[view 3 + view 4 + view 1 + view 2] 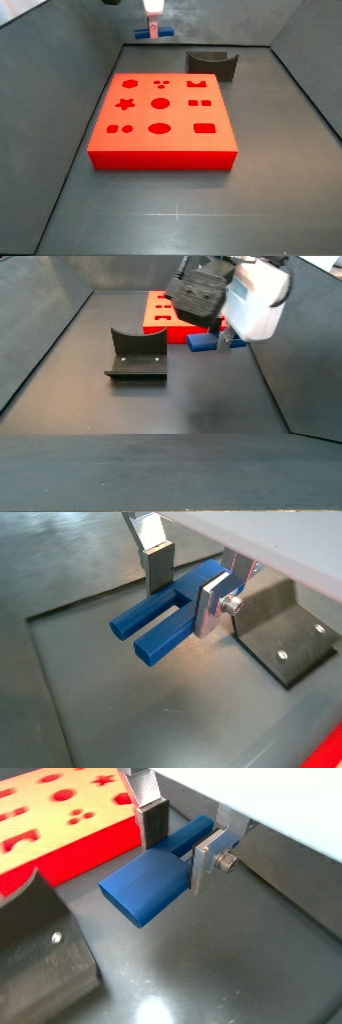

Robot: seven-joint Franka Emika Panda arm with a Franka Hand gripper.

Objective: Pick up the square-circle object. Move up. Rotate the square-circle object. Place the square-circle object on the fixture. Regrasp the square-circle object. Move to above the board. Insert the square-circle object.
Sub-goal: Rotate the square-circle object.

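Two silver fingers [207,600] of the gripper [185,584] clamp the square-circle object [167,612] around its middle; its long axis juts sideways, prongs outward, above the floor beside the fixture [283,629].

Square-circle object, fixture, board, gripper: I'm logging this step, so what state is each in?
Square-circle object: clamped between the fingers, off the floor, prongs pointing away from the gripper.
Gripper: shut on the object, beside the board.
Fixture: standing on the floor, empty.
Board: flat, cut-outs unfilled.
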